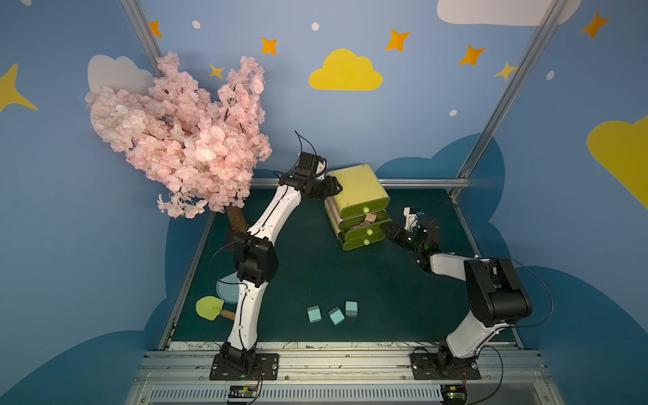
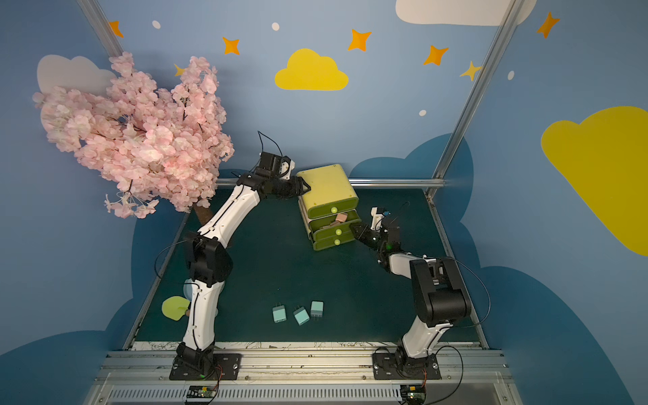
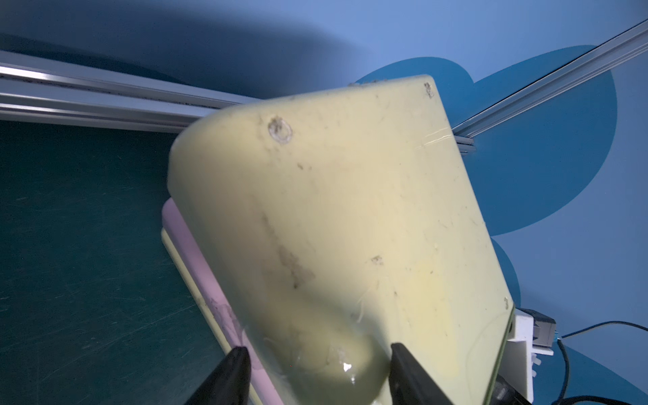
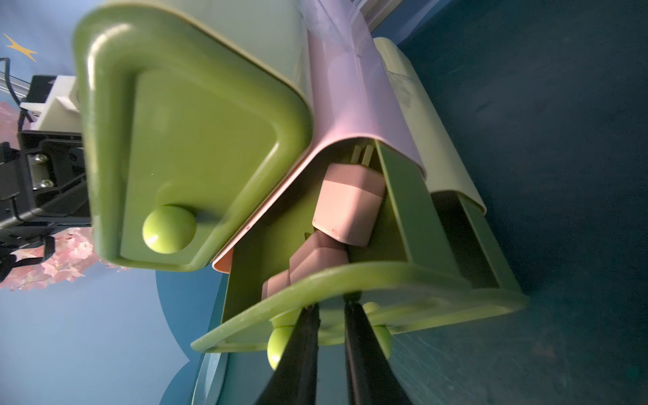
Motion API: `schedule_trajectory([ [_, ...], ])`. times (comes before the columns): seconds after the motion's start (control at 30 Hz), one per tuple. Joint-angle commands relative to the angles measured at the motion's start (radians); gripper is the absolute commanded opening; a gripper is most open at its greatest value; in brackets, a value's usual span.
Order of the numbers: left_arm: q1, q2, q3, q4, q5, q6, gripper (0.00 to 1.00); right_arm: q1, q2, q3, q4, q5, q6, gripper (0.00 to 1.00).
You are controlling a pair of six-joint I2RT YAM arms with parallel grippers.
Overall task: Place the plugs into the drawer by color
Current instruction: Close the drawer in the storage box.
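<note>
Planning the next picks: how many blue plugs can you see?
3: left blue plug, middle blue plug and right blue plug lie side by side on the mat near its front edge. The drawer cabinet may hide others.

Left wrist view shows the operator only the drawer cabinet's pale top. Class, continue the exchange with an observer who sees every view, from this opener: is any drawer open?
Observer: Yes, the middle drawer stands partly pulled out.
Operator: What is in it?
Observer: Three peach-pink plugs, seen in the right wrist view.
Operator: Where is the right tool?
Observer: The right tool, shut, has its tips at that drawer's front panel.
</note>
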Motion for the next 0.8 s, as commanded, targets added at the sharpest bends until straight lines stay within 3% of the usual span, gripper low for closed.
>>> schedule_trajectory([
  [0.0, -0.007, 0.027, -0.031, -0.071, -0.025, 0.009, 0.64, 0.021, 0.028, 0.050, -0.031, 0.002, -0.026, 0.19],
  [0.6, -0.006, 0.013, -0.036, -0.072, -0.024, 0.017, 0.65, 0.069, 0.151, 0.235, -0.073, 0.039, -0.056, 0.20],
  [0.77, -0.011, -0.025, -0.029, -0.066, -0.035, 0.033, 0.73, 0.070, 0.166, 0.230, -0.049, 0.026, -0.052, 0.23],
])
